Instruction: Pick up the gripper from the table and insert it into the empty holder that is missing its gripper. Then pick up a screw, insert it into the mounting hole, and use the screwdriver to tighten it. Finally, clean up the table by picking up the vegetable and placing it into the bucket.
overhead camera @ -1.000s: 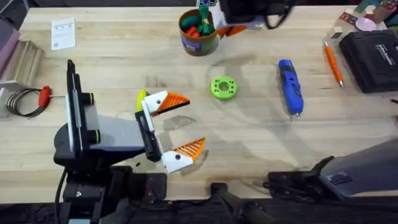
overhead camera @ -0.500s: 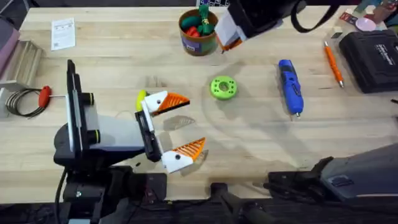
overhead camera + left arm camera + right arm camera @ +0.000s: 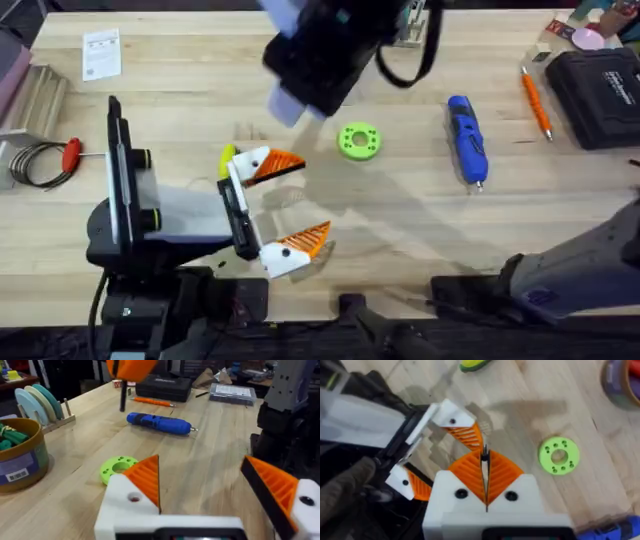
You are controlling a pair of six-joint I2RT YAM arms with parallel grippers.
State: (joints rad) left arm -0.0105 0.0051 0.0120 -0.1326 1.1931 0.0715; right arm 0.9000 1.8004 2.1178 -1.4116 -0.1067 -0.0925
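While flat — screwdriver (image 3: 467, 140), tip toward bases

Bright even light; raised right arm (image 3: 320, 50) blurred.

Green disc (image 3: 359, 140), orange pen (image 3: 536, 102), blue screwdriver (image 3: 71, 154), black case (image 3: 600, 95)

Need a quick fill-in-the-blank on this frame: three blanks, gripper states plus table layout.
1. The left gripper has its fingers ___.
2. The right gripper is ___, its orange pads gripping a screw.
3. The disc lying between the left gripper and the screwdriver is coloured ___.
Missing words: open; shut; green.
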